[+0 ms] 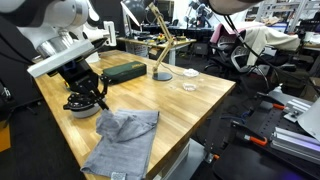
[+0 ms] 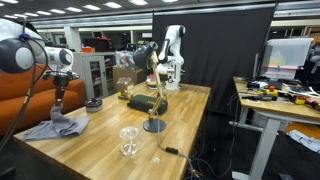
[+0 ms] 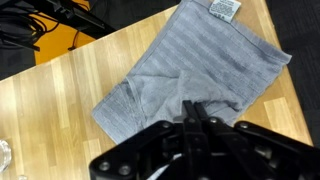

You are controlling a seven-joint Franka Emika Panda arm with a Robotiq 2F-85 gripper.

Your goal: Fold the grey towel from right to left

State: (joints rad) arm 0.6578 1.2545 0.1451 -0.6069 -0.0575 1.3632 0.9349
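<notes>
The grey towel lies on the wooden table with its label end toward the table edge and one corner folded and rumpled. It shows in both exterior views. My gripper is shut, its two fingertips pressed together, and holds the towel's rumpled side up off the table. The cloth is pinched between the fingers. In both exterior views the gripper holds the towel's end nearest the arm.
A black bowl sits on the table beside the towel, under the gripper in an exterior view. A dark green box, a wooden desk lamp, a clear glass dish and a stemmed glass stand farther along the table.
</notes>
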